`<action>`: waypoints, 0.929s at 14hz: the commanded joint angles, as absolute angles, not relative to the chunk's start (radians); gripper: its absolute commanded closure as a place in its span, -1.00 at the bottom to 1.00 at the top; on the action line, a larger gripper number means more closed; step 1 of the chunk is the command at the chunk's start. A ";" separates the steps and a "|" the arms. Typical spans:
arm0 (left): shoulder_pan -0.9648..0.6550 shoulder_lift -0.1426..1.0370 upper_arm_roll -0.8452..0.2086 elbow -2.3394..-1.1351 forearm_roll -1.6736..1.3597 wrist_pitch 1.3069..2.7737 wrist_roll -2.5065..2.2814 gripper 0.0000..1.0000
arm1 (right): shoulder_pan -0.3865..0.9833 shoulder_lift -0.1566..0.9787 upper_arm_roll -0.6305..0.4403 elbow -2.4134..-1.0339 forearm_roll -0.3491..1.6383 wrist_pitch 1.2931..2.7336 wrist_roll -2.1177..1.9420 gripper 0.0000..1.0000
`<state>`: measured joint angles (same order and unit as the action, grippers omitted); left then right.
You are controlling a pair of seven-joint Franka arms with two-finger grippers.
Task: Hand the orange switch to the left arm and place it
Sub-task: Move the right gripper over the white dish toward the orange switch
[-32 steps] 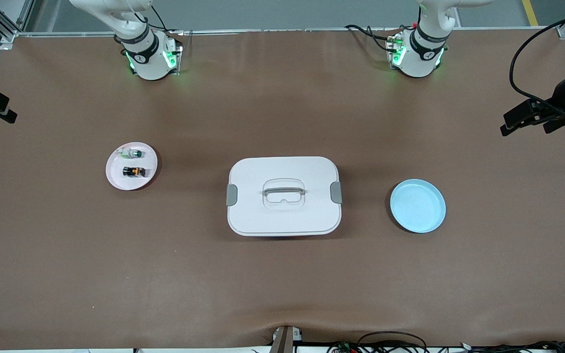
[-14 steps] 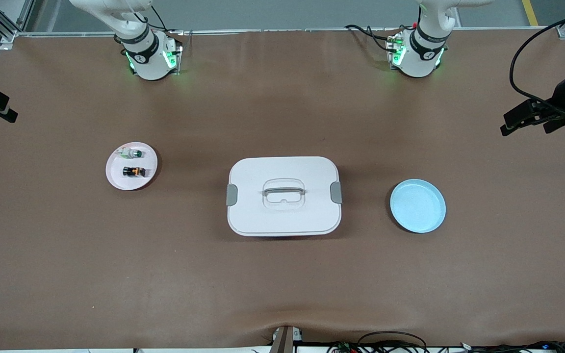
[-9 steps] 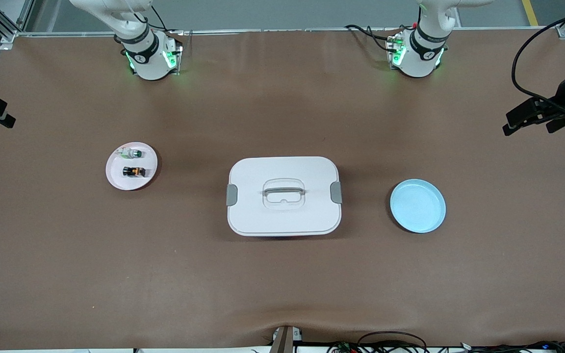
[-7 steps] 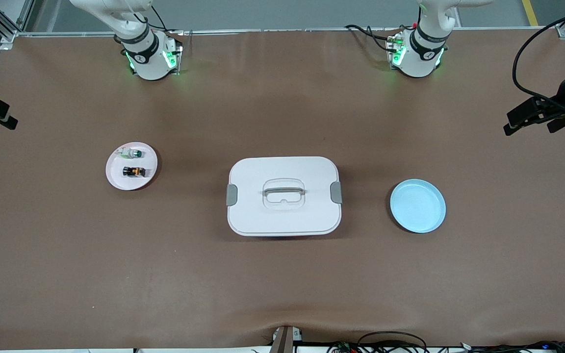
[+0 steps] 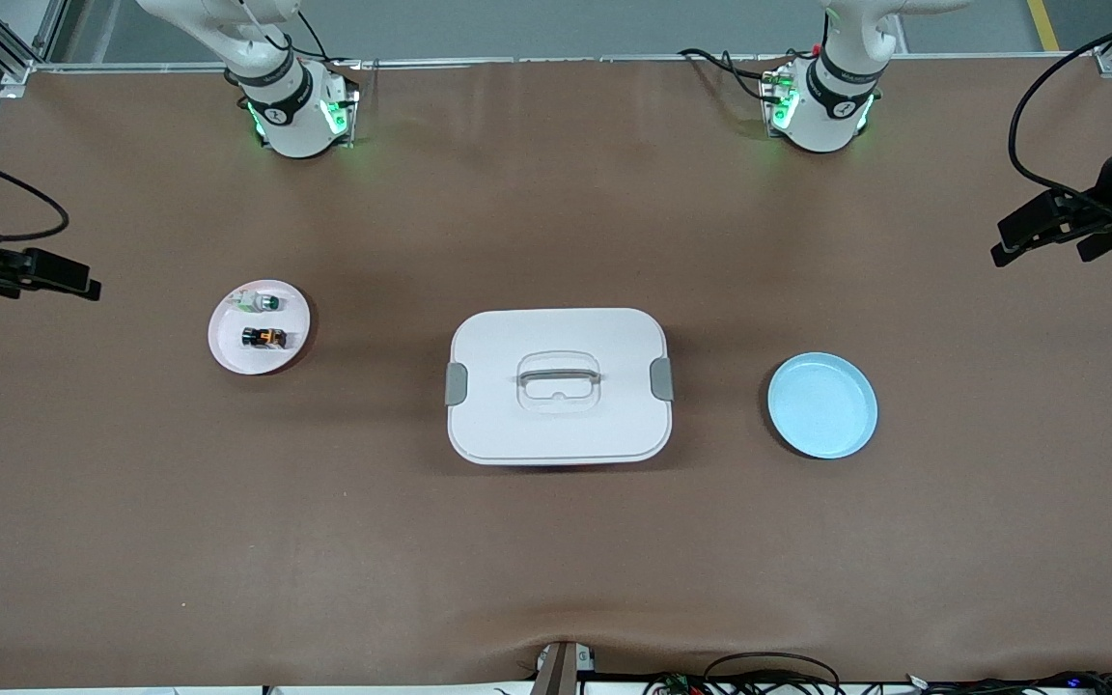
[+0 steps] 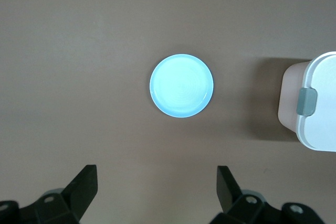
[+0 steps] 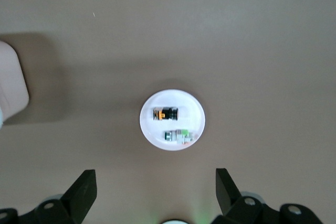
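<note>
A: Brown covering over the whole table (image 5: 228, 541), and nearest the front camera on it is the white lidded box (image 5: 558, 386), grey clips at each end, handle sunk into the lid.

B: Level with it, toward the left arm's end, sits the pale blue plate (image 5: 822, 404), bare, well apart from the box. The left wrist view shows the same plate (image 6: 181, 85) with the box's clipped end (image 6: 315, 108) off to one side.

A: And the orange switch?

B: A little farther from the front camera, toward the right arm's end, on the pink plate (image 5: 228, 352). The orange switch (image 5: 264, 337) lies on its side there, black with an orange band. Just beside it, slightly farther back on the same plate, is the white-and-green component (image 5: 258, 302). They look apart, not touching.

A: The right wrist view has both, the switch (image 7: 165, 113) and the green one (image 7: 178, 136), on that plate (image 7: 195, 109).

B: The right gripper (image 5: 54, 280) hangs over the table's edge at the right arm's end, short of the pink plate. In its wrist view the fingers (image 7: 84, 188) stand wide apart, holding nothing.

A: The left gripper (image 5: 1029, 232) is up over the left arm's end, well clear of the blue plate, its fingers (image 6: 84, 187) spread wide too, nothing between them
</note>
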<state>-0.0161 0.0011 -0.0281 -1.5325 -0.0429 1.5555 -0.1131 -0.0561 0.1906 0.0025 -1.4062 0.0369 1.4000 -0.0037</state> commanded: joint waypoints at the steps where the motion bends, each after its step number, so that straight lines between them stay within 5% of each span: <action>1: -0.017 0.003 -0.028 -1.519 -0.057 1.548 -0.094 -1.00 | -0.049 0.175 0.008 -1.500 0.038 1.385 -0.006 -1.00; 13: -0.017 0.003 -0.028 -1.519 -0.058 1.548 -0.094 -1.00 | 0.046 0.209 0.008 -1.814 -0.047 1.706 0.123 -1.00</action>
<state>-0.0164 0.0011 -0.0284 -1.5321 -0.0429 1.5555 -0.1131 0.0165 0.2251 0.0078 -1.7642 -0.0324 1.6624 0.0655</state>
